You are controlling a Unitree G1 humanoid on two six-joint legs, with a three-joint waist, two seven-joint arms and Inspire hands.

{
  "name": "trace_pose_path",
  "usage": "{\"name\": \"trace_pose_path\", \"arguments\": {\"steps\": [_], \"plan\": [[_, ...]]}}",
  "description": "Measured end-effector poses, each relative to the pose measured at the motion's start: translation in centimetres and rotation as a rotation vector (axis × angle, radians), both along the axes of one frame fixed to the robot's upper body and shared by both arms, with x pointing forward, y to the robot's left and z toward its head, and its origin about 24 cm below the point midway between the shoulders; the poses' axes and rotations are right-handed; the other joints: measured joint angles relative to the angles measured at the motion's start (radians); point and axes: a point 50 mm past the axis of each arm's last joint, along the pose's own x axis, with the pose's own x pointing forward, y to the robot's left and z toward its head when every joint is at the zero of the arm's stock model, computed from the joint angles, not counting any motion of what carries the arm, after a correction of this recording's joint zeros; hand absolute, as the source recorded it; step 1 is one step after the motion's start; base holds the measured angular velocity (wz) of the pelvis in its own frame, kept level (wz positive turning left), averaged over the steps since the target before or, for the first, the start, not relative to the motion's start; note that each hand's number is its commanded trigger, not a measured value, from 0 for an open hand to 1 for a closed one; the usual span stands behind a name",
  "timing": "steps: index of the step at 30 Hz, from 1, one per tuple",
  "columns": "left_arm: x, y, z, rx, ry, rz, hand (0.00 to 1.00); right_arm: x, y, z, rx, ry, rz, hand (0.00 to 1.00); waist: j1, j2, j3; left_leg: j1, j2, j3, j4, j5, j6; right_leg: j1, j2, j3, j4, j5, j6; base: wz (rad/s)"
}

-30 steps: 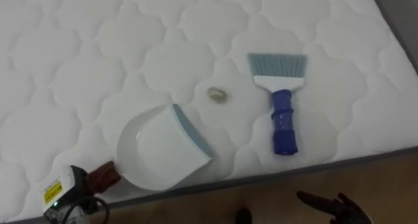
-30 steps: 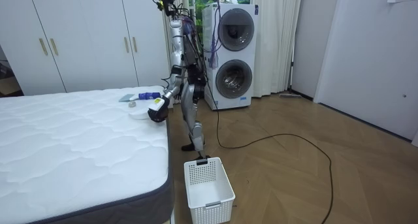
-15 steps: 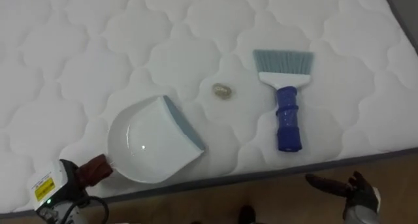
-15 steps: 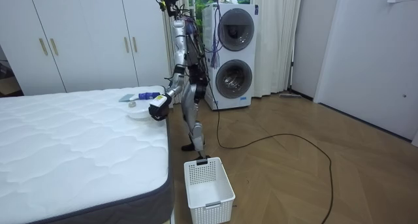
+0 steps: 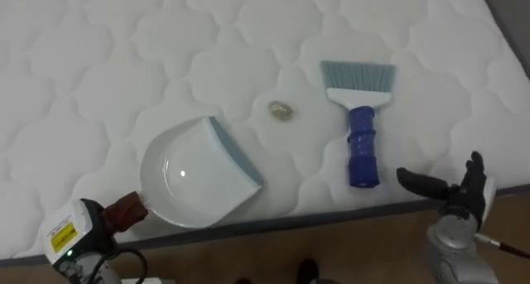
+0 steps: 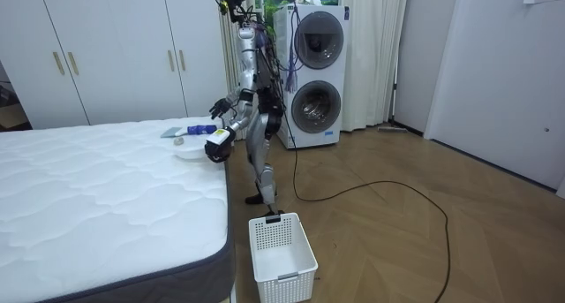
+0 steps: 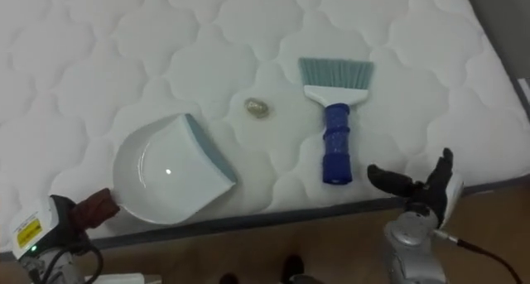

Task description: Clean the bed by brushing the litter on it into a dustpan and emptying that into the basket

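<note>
White quilted bed [image 5: 99,60]: scrap [image 5: 281,111] unswept, lying between dustpan [image 5: 186,185] and brush [image 5: 362,147]. Left hand [image 5: 87,228] clenched round dustpan handle; right hand [image 5: 451,193] spread loose, empty, just beside brush handle. Sweeping not yet begun.

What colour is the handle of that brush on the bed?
The brush handle is bright blue; it shows best in the left eye view.

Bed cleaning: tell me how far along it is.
Done: the left hand grips the dustpan, set on the bed. In hand: the open right hand hovers near the brush, not touching. Left: sweeping the small scrap into the dustpan.
</note>
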Motion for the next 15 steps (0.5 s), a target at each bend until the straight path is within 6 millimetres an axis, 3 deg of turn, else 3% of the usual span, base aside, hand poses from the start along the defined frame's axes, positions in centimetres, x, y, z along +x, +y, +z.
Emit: {"name": "trace_pose_path", "arguments": {"steps": [6,10,15], "plan": [[1.0,-0.3,0.4,0.002,-0.013,-0.021,1.0,2.1,1.1,2.0,-0.072,-0.075,0.051,0.0,0.001,-0.001,0.0015,-0.03,0.001,0.0,0.001,0.0,-0.001,-0.031,0.0,-0.003,0.001,0.007,-0.004,0.0],[1.1,-0.4,0.4,-0.004,-0.009,-0.029,1.0,2.4,1.4,2.4,-0.1,-0.095,0.061,0.0,0.006,-0.001,0.0019,-0.029,0.002,0.001,0.001,0.0,-0.001,-0.028,0.001,-0.005,0.001,0.008,-0.005,-0.02],[1.9,-0.5,0.8,-0.002,-0.025,-0.033,1.0,2.6,2.6,2.1,-0.112,-0.084,0.119,0.0,0.006,-0.009,0.0116,-0.026,0.002,0.005,-0.002,0.0,0.0,-0.024,0.0,-0.004,-0.002,0.006,-0.001,0.0]]}}
